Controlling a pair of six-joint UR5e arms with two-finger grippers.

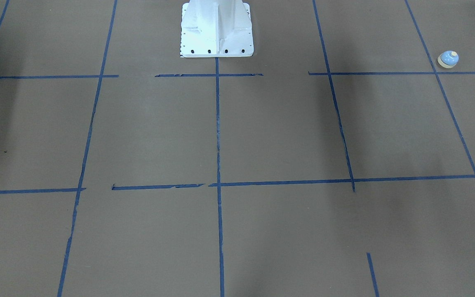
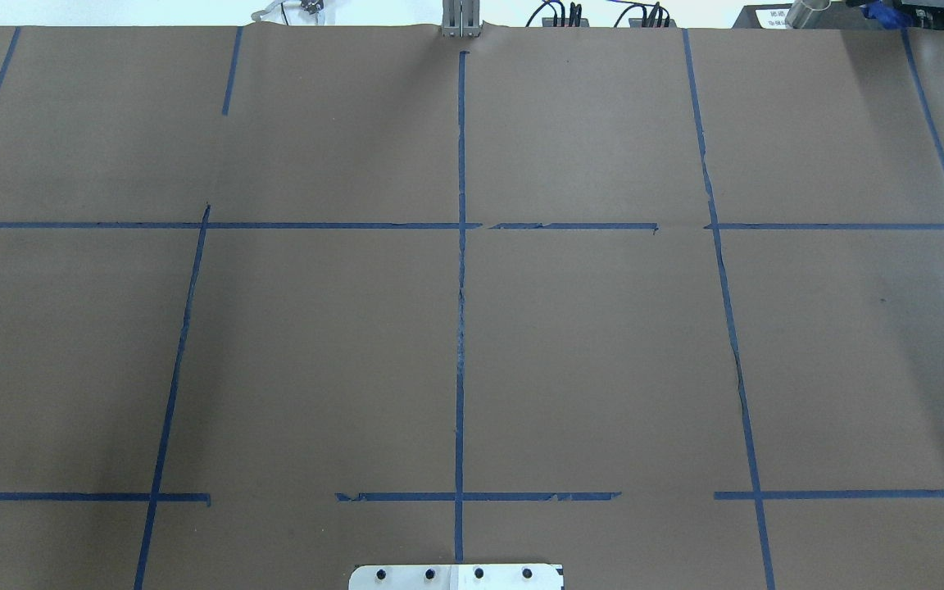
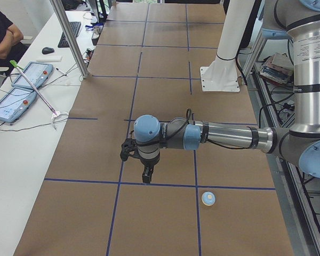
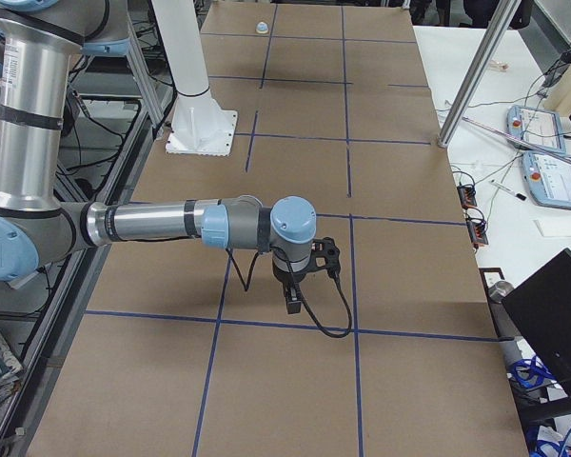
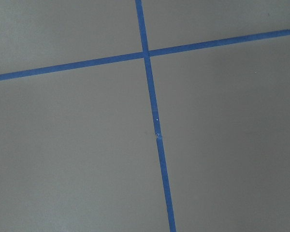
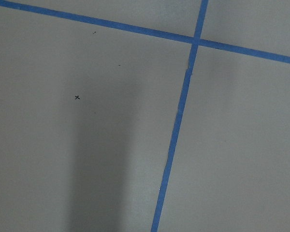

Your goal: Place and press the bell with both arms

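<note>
The bell stands upright on the brown paper near the table's end on my left side. It also shows in the exterior left view and far off in the exterior right view. My left gripper points down above the table, apart from the bell, which sits toward the robot's side of it. My right gripper points down over the other half of the table, far from the bell. Both show only in the side views, so I cannot tell whether they are open or shut. The wrist views show only paper and blue tape.
The white pedestal stands at the robot's edge of the table. A metal post rises at the far edge. A side table with tablets and a seated person lies beyond it. A laptop sits by the right end.
</note>
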